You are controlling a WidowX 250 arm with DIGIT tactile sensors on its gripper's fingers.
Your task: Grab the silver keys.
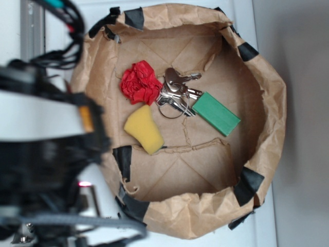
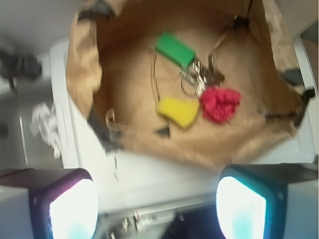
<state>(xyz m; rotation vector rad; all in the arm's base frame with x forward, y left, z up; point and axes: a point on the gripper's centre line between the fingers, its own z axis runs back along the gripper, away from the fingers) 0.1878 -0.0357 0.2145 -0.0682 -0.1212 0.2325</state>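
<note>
The silver keys (image 1: 176,92) lie on their thin ring in the middle of the brown paper bag (image 1: 257,77), between a red crumpled lump and a green block. The wrist view shows the silver keys (image 2: 201,75) well ahead of me, inside the bag (image 2: 124,114). My gripper (image 2: 157,209) hangs outside the bag's near rim, above the white surface, far short of the keys. It is open, with a wide gap and nothing between its fingers (image 2: 72,209). In the exterior view only the blurred arm (image 1: 46,139) shows at the left.
Around the keys lie a flat green block (image 1: 216,113), a yellow sponge wedge (image 1: 144,128) and a red crumpled lump (image 1: 140,82). The bag's raised walls carry black tape patches (image 1: 248,186). A crumpled white paper (image 2: 46,124) lies left of the bag.
</note>
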